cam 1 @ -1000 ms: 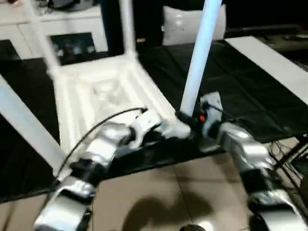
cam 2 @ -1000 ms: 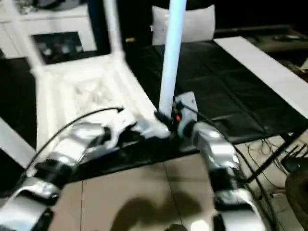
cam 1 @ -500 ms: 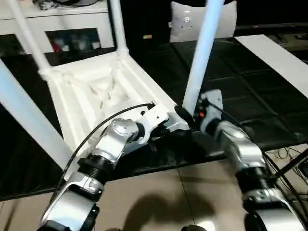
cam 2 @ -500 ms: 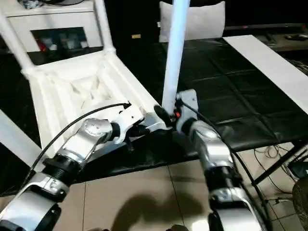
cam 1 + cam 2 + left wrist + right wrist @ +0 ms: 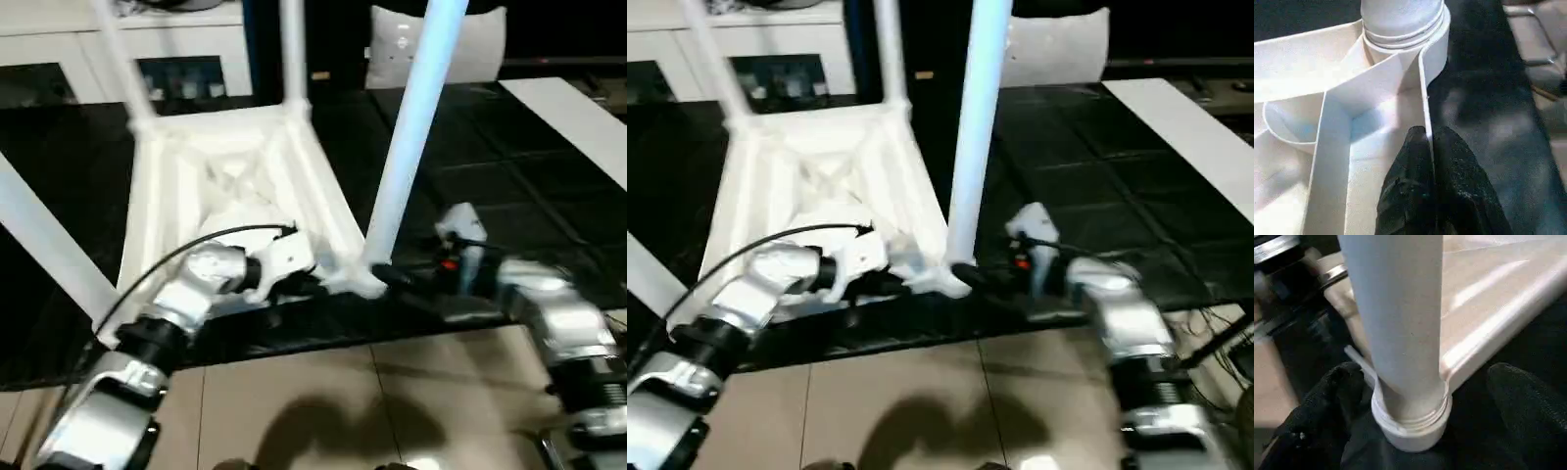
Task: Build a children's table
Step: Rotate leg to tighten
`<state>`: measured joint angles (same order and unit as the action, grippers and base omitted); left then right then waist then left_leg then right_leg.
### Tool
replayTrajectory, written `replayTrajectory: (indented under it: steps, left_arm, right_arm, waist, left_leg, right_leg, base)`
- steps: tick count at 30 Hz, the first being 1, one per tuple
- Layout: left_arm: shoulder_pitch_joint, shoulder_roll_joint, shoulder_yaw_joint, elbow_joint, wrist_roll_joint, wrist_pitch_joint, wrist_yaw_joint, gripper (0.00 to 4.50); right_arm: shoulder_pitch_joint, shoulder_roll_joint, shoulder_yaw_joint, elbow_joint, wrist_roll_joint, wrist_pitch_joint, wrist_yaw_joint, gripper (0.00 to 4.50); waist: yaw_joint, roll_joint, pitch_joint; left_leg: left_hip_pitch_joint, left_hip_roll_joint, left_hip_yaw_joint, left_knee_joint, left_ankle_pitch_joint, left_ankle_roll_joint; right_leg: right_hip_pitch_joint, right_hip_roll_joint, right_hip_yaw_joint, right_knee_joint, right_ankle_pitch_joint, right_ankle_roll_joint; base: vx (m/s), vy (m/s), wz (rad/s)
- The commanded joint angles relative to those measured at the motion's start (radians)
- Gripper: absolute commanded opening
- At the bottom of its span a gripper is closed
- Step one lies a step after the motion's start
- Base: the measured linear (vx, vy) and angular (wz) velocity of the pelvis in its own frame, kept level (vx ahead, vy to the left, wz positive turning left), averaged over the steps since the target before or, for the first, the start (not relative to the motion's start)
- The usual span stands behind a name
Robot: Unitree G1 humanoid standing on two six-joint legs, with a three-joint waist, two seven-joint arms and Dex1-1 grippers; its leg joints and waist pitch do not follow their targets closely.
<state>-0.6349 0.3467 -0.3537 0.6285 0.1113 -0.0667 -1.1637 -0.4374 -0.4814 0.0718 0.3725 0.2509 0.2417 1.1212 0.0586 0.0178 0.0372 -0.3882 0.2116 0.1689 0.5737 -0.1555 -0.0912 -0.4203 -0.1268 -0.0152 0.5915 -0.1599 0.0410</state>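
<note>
Table top: the white children's table [image 5: 225,186] lies upside down on the black counter [image 5: 509,166], ribs facing up, so the corner sockets are open to take legs.
Legs: all four stand up out of the corners; the near leg [image 5: 407,147] rises from the corner socket [image 5: 1410,423] closest to the robot.
Left tool: the left tool [image 5: 1427,142] is pinched nearly shut on the thin rim wall [image 5: 1425,93] just beside that socket, one finger either side. I'd say it is there to pin the top down.
Right tool: the right tool [image 5: 1425,396] has its fingers [image 5: 1327,401] spread wide on either side of the near leg's base, not squeezing it. It looks like a let-go, or a fresh bite about to be taken.
Progress: with every leg upright in a socket, the build looks close to done; whether this last leg is fully seated I cannot tell.
</note>
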Motion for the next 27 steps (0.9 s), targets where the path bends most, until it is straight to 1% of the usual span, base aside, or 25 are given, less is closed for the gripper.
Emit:
replayTrajectory:
  steps: [1, 2, 3, 4, 5, 6, 7, 8, 10, 11, 12, 13, 14, 18, 21, 23, 24, 25, 26, 27]
  left_arm:
    - [0.011, 0.005, -0.074, -0.005, 0.018, -0.058, -0.084, 0.0]
    - [0.014, 0.021, -0.087, -0.008, 0.014, -0.083, -0.126, 0.0]
    - [0.014, 0.022, -0.087, -0.008, 0.014, -0.083, -0.128, 0.0]
    - [0.019, 0.035, -0.098, -0.021, 0.008, -0.098, -0.168, 0.0]
    - [0.019, 0.037, -0.099, -0.022, 0.007, -0.101, -0.174, 0.0]
    - [0.024, 0.046, -0.106, -0.034, 0.001, -0.107, -0.207, 0.0]
    - [0.028, 0.052, -0.111, -0.042, -0.001, -0.112, -0.226, 0.0]
    - [0.03, 0.055, -0.114, -0.047, -0.001, -0.114, -0.235, 0.0]
    - [0.035, 0.061, -0.12, -0.059, -0.006, -0.114, -0.255, 0.0]
    - [0.035, 0.061, -0.12, -0.059, -0.006, -0.114, -0.255, 0.0]
    - [0.036, 0.06, -0.123, -0.061, -0.007, -0.12, -0.263, 0.0]
    - [0.036, 0.06, -0.124, -0.061, -0.007, -0.121, -0.264, 0.0]
    - [0.035, 0.059, -0.124, -0.06, -0.007, -0.125, -0.266, 0.0]
    - [0.034, 0.056, -0.126, -0.06, -0.013, -0.127, -0.276, 0.0]
    - [0.032, 0.055, -0.123, -0.055, -0.013, -0.127, -0.275, 0.0]
    - [0.033, 0.052, -0.117, -0.051, -0.015, -0.126, -0.268, 0.0]
    - [0.034, 0.051, -0.115, -0.051, -0.017, -0.125, -0.266, 0.0]
    - [0.036, 0.049, -0.113, -0.053, -0.019, -0.121, -0.264, 0.0]
    - [0.041, 0.043, -0.104, -0.057, -0.03, -0.105, -0.26, 0.0]
    - [0.043, 0.04, -0.101, -0.058, -0.035, -0.097, -0.259, 0.0]
  right_arm:
    - [0.004, -0.021, 0.028, -0.039, 0.035, 0.027, 0.092, 4.23]
    - [0.003, -0.041, 0.043, -0.04, 0.043, 0.029, 0.153, 4.13]
    - [0.003, -0.042, 0.044, -0.04, 0.043, 0.029, 0.155, 4.04]
    - [0.002, -0.052, 0.058, -0.042, 0.046, 0.035, 0.191, 4.01]
    - [0.002, -0.054, 0.06, -0.042, 0.046, 0.036, 0.195, 4.01]
    - [0.003, -0.058, 0.071, -0.05, 0.049, 0.037, 0.219, 3.92]
    - [0.002, -0.056, 0.075, -0.055, 0.054, 0.041, 0.229, 3.79]
    - [0.002, -0.055, 0.076, -0.056, 0.057, 0.044, 0.234, 3.67]
    - [0.0, -0.049, 0.084, -0.061, 0.062, 0.054, 0.244, 3.5]
    - [0.0, -0.049, 0.084, -0.061, 0.062, 0.054, 0.244, 3.5]
    - [0.0, -0.043, 0.091, -0.063, 0.067, 0.064, 0.251, 3.33]
    - [0.0, -0.042, 0.092, -0.063, 0.068, 0.065, 0.252, 3.33]
    - [0.0, -0.039, 0.094, -0.061, 0.07, 0.068, 0.256, 3.23]
    - [-0.004, -0.032, 0.104, -0.053, 0.072, 0.082, 0.28, 2.89]
    - [-0.005, -0.03, 0.109, -0.055, 0.082, 0.094, 0.291, 2.51]
    - [-0.004, -0.028, 0.112, -0.058, 0.087, 0.099, 0.293, 2.44]
    - [-0.003, -0.028, 0.113, -0.06, 0.088, 0.101, 0.294, 2.34]
    - [-0.001, -0.028, 0.114, -0.063, 0.089, 0.103, 0.295, 2.34]
    - [0.005, -0.025, 0.114, -0.072, 0.096, 0.111, 0.298, 2.17]
    - [0.008, -0.024, 0.113, -0.076, 0.099, 0.114, 0.298, 2.15]
  waist:
    - [0.002, -0.009, -0.066]
    - [0.004, -0.011, -0.065]
    - [0.006, -0.01, -0.066]
    - [0.009, -0.011, -0.066]
    - [0.01, -0.013, -0.065]
    - [0.011, -0.012, -0.065]
    - [0.013, -0.013, -0.064]
    - [0.015, -0.012, -0.063]
    - [0.019, -0.012, -0.063]
    - [0.02, -0.012, -0.063]
    - [0.022, -0.012, -0.063]
    - [0.023, -0.014, -0.063]
    - [0.023, -0.015, -0.064]
    - [0.023, -0.016, -0.065]
    - [0.024, -0.017, -0.066]
    - [0.023, -0.019, -0.065]
    - [0.024, -0.018, -0.064]
    - [0.024, -0.018, -0.065]
    - [0.024, -0.017, -0.065]
    - [0.023, -0.018, -0.065]
  left_leg:
    - [0.014, -0.005, 0.025, -0.057, -0.273, 0.084]
    - [0.013, -0.003, 0.026, -0.058, -0.276, 0.087]
    - [0.013, -0.003, 0.025, -0.058, -0.278, 0.087]
    - [0.013, -0.002, 0.025, -0.058, -0.276, 0.084]
    - [0.012, -0.002, 0.025, -0.058, -0.274, 0.083]
    - [0.013, -0.002, 0.026, -0.059, -0.276, 0.079]
    - [0.013, -0.001, 0.025, -0.061, -0.287, 0.076]
    - [0.015, 0.0, 0.025, -0.062, -0.293, 0.069]
    - [0.017, 0.001, 0.026, -0.062, -0.296, 0.063]
    - [0.017, 0.002, 0.025, -0.062, -0.3, 0.062]
    - [0.016, 0.001, 0.025, -0.063, -0.299, 0.059]
    - [0.015, 0.001, 0.025, -0.063, -0.296, 0.058]
    - [0.015, 0.0, 0.025, -0.062, -0.292, 0.056]
    - [0.014, -0.001, 0.025, -0.061, -0.278, 0.058]
    - [0.014, 0.0, 0.026, -0.061, -0.265, 0.06]
    - [0.013, -0.001, 0.026, -0.06, -0.264, 0.061]
    - [0.013, -0.001, 0.026, -0.061, -0.268, 0.06]
    - [0.014, -0.001, 0.026, -0.061, -0.27, 0.058]
    - [0.014, -0.001, 0.026, -0.061, -0.269, 0.057]
    - [0.014, -0.001, 0.026, -0.061, -0.268, 0.056]
  right_leg:
    - [0.054, 0.022, -0.008, -0.058, -0.155, -0.245]
    - [0.052, 0.021, -0.008, -0.058, -0.158, -0.249]
    - [0.053, 0.02, -0.009, -0.057, -0.162, -0.251]
    - [0.052, 0.019, -0.008, -0.056, -0.167, -0.255]
    - [0.053, 0.019, -0.008, -0.057, -0.17, -0.256]
    - [0.051, 0.018, -0.007, -0.056, -0.176, -0.256]
    - [0.051, 0.017, -0.007, -0.057, -0.194, -0.254]
    - [0.049, 0.017, -0.006, -0.058, -0.207, -0.25]
    - [0.047, 0.017, -0.005, -0.058, -0.21, -0.247]
    - [0.048, 0.017, -0.005, -0.058, -0.213, -0.246]
    - [0.048, 0.017, -0.005, -0.057, -0.216, -0.242]
    - [0.048, 0.017, -0.005, -0.057, -0.216, -0.24]
    - [0.049, 0.017, -0.005, -0.056, -0.215, -0.238]
    - [0.049, 0.017, -0.005, -0.055, -0.203, -0.239]
    - [0.05, 0.016, -0.005, -0.054, -0.195, -0.241]
    - [0.049, 0.017, -0.005, -0.054, -0.198, -0.24]
    - [0.049, 0.016, -0.005, -0.055, -0.205, -0.239]
    - [0.049, 0.016, -0.005, -0.056, -0.211, -0.237]
    - [0.049, 0.016, -0.004, -0.055, -0.214, -0.235]
    - [0.049, 0.017, -0.004, -0.055, -0.212, -0.235]
  base:
    - [0.0, 0.0, 0.0]
    - [0.0, 0.0, 0.0]
    - [0.0, 0.0, 0.0]
    - [0.0, 0.0, 0.0]
    - [0.0, 0.0, 0.0]
    - [0.0, 0.0, 0.0]
    - [0.0, 0.0, 0.0]
    - [0.0, 0.0, 0.0]
    - [0.0, 0.0, 0.0]
    - [0.0, 0.0, 0.0]
    - [0.0, 0.0, 0.0]
    - [0.0, 0.0, 0.0]
    - [0.0, 0.0, 0.0]
    - [0.0, 0.0, 0.0]
    - [0.0, 0.0, 0.0]
    - [0.0, 0.0, 0.0]
    - [0.0, 0.0, 0.0]
    - [0.0, 0.0, 0.0]
    - [0.0, 0.0, 0.0]
    - [0.0, 0.0, 0.0]
